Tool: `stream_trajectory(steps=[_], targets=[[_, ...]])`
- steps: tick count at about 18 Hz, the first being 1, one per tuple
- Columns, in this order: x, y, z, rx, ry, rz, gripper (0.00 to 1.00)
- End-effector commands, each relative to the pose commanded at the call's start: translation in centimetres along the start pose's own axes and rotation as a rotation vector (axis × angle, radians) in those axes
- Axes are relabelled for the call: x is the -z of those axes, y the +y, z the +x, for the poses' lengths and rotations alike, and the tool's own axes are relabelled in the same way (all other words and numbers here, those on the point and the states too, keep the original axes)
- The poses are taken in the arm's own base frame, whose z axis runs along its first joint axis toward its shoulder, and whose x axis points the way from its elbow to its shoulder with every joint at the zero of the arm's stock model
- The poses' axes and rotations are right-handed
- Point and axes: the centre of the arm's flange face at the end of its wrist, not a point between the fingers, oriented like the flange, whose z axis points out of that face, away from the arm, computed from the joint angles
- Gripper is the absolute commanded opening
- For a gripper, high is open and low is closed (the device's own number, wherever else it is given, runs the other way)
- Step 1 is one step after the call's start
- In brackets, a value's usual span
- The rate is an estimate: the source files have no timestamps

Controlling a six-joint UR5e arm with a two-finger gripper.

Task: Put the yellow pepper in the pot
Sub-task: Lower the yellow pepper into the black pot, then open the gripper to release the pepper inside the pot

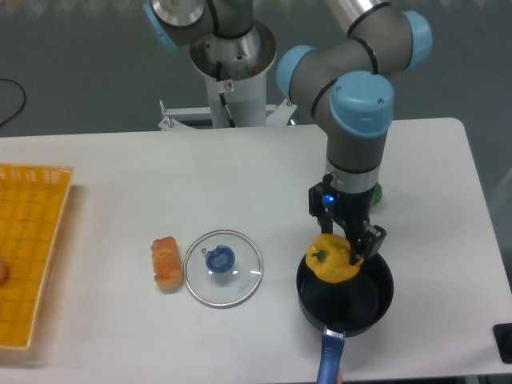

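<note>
Fixed camera view, looking down on a white tabletop (120, 176).

- Hand (350, 242): at the end of the grey and light-blue arm, pointing down over the pot, clenched on the yellow pepper; a small blue light shows on its body.
- Yellow pepper (333, 259): held in the hand, over the upper part of the pot's opening, greenish stem turned towards the left. Whether it touches the pot's floor cannot be told.
- Pot (346, 300): black, round, dark inside, standing near the front edge of the tabletop on the right; its blue handle points towards the front edge.
- Glass lid (223, 267): round, blue knob, lying flat to the left of the pot, apart from it.
- Bread roll (166, 262): orange-brown, just beside the lid's left edge.
- Green pepper (374, 193): only a sliver visible behind the arm, beyond the pot.
- Yellow basket (32, 256): at the far left edge of the tabletop, partly cut off by the frame.
</note>
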Motion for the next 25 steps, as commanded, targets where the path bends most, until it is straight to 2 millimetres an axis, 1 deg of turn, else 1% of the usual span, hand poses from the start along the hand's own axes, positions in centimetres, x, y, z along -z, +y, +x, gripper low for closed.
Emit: stream_trajectory(steps=[2,4,6,8,11,13,16,19,21,22,24,25], targets=[[-0.8,0.2,-0.2,0.006,-0.002,-0.002,0.53],[-2.2,0.5,-0.4,0.007,0.003,-0.006,0.53],[-2.3,0.7,-0.7,0.015,-0.004,-0.006,0.53],[-3.2,1.0,-0.9,0.022,0.002,-0.009,0.53],[-3.8,1.1,-0.9,0.022,0.008,-0.011,0.53],[-4.7,1.2,-0.8,0.019,0.005,-0.011,0.54],[-5.1,1.2,-0.7,0.019,0.009,-0.013,0.54],[-6.0,1.2,-0.1,0.013,0.028,-0.034,0.54],[-6.2,1.3,0.0,0.013,0.030,-0.037,0.55],[-5.8,1.2,0.0,0.008,0.024,-0.036,0.56],[-5.9,1.3,0.0,0.008,0.027,-0.037,0.60],[-5.9,1.3,0.0,0.007,0.027,-0.037,0.65]])
